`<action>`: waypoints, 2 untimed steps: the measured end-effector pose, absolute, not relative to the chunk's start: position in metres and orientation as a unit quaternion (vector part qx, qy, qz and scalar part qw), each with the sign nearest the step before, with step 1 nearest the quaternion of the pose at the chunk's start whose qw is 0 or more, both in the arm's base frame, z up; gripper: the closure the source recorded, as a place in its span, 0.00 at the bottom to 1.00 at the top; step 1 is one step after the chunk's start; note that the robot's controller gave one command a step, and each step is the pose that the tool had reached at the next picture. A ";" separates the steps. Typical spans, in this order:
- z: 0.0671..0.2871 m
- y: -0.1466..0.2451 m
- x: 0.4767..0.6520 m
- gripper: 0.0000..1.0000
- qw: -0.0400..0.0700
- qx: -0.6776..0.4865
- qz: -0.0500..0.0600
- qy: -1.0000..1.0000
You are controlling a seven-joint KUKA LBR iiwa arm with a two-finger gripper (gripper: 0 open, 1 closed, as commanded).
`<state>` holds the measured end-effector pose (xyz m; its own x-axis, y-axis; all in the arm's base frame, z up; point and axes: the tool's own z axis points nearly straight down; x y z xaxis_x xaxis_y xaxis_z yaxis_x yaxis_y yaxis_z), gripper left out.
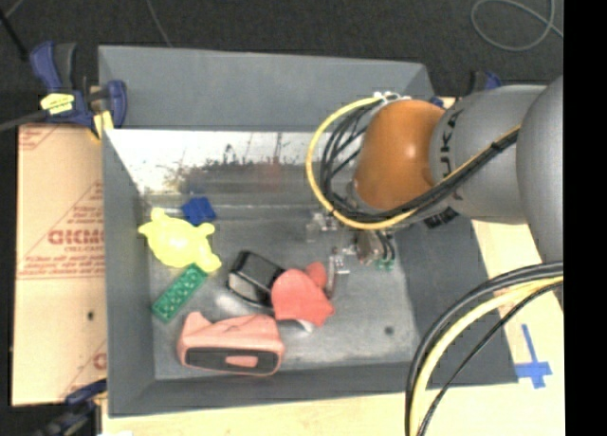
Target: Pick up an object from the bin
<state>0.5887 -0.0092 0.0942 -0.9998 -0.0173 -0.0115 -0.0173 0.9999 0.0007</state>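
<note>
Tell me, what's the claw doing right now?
Claw low in the bin, beside the red lump. Nothing lifted yet. Black box and pink shoe sit close by it.

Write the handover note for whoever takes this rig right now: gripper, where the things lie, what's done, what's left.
Gripper: low in the bin, right of centre, close beside the red soft lump. Nothing visibly held.
Things: a black block lies against the red lump's left side. The pink shoe-shaped piece is at the front. The green studded brick, yellow toy and small blue piece are on the left.
Done: the arm is in the bin.
Left: grasp one thing, probably the red lump as the nearest, and lift it out.
</note>
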 end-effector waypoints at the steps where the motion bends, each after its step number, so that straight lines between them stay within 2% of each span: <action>1: 0.088 0.002 0.575 0.00 0.002 -0.021 -0.002 1.000; 2: 0.086 0.015 0.574 0.00 0.004 -0.162 -0.001 0.987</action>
